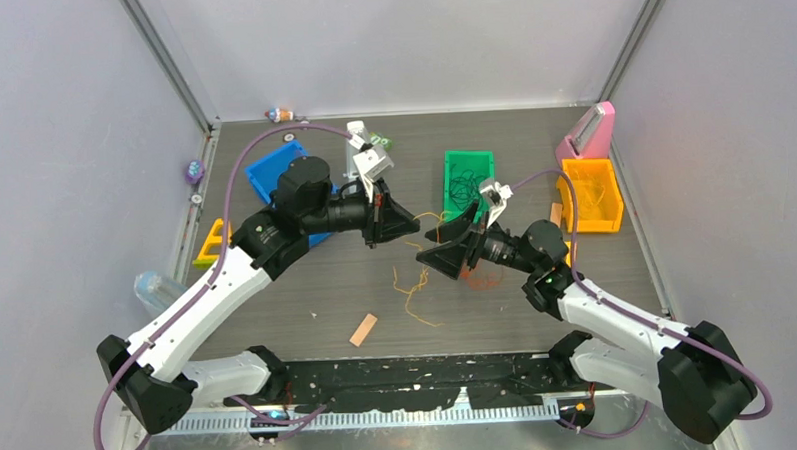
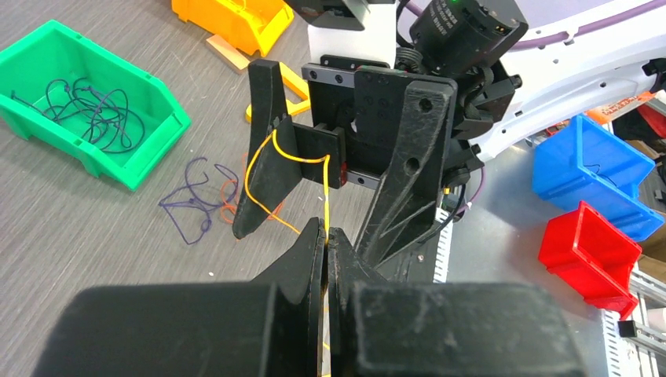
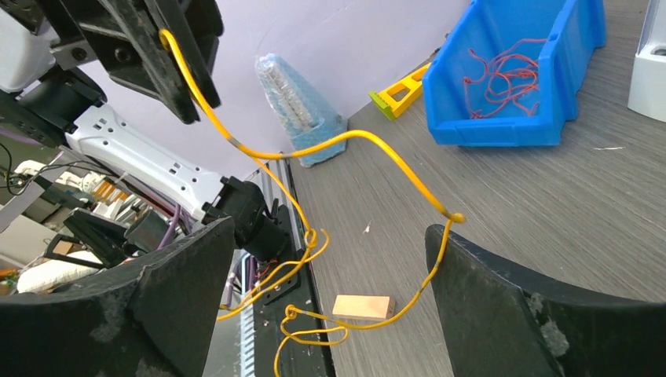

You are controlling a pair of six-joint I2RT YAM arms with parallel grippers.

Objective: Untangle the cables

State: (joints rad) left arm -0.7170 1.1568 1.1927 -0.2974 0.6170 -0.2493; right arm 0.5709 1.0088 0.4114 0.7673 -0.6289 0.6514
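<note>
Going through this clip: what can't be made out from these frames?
- Top external view: the red cables lie partly under the right arm; how many strands there are is unreadable.
- Top external view: the contents of the yellow bin are too small to identify.
- Left wrist view: the yellow cable disappears between the fingers of the shut left gripper; its run below is hidden.
- Right wrist view: the yellow cable's lower loops are cut off by the bottom edge.
</note>
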